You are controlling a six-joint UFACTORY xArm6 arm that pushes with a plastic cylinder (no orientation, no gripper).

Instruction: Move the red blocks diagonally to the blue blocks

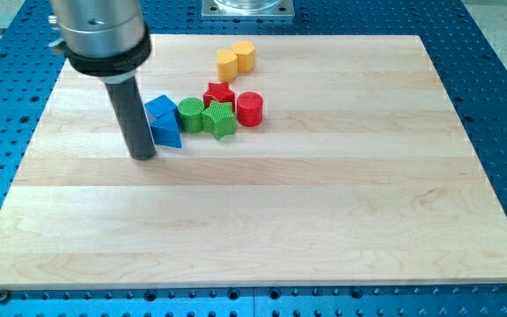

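My tip (143,156) rests on the wooden board (253,229) at the left, touching or just beside the left edge of the blue blocks. A blue cube (161,110) sits above a blue triangular block (167,132). To their right stand a green cylinder (191,114) and a green star (221,120). A red star (219,93) sits just above the green star. A red cylinder (249,108) stands right of the green star. All these blocks form one tight cluster.
A yellow-orange pair, a rounded block (227,62) and a cylinder (244,55), stands near the board's top edge above the cluster. The arm's grey housing (99,31) hangs over the board's top left corner. Blue perforated table (491,88) surrounds the board.
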